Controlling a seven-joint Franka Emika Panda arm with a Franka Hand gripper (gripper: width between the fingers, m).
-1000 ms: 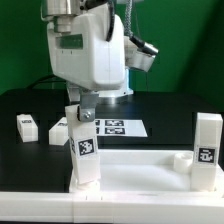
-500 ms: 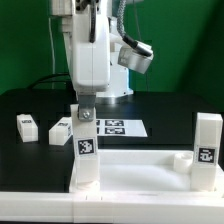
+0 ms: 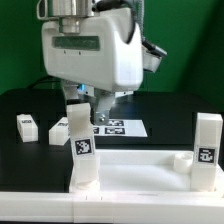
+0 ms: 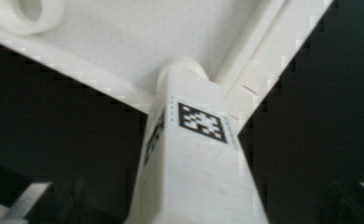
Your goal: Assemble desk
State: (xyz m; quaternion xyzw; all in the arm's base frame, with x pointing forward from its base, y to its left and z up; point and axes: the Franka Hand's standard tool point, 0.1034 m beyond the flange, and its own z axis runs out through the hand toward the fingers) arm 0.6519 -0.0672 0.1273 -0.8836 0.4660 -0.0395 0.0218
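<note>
**Assembly in progress:** My gripper (image 3: pixel 80 100) hangs directly over the top end of a white square-section plastic leg (image 3: pixel 83 152). The leg stands upright beneath me in one corner of the white rectangular rimmed plastic tabletop (image 3: pixel 140 178).

My bulky white hand housing leaves one of my fingers showing in the exterior view, and the wrist view shows none of them. My jaws are spread, not closed or clamped on the leg.

From my wrist, the leg runs straight down away from me, with its black-and-white square tag (image 4: pixel 200 120) turned toward the camera. Its far end meets the tabletop's raised rim (image 4: pixel 90 65).

The tabletop lies rim up on the black table (image 3: pixel 170 120), spreading out from the spot below me toward the exterior view's right. At its opposite corner, well apart from me, a second white leg (image 3: pixel 207 150) stands upright with its own tag showing.

Two loose white legs lie flat on the table, on the exterior view's left of my gripper. The nearer one (image 3: pixel 60 130) is just beside the standing leg below me, and the farther one (image 3: pixel 27 125) is near it but apart.

The marker board (image 3: pixel 122 127) lies flat on the table just beyond the leg I hover over, low beside my hand.
</note>
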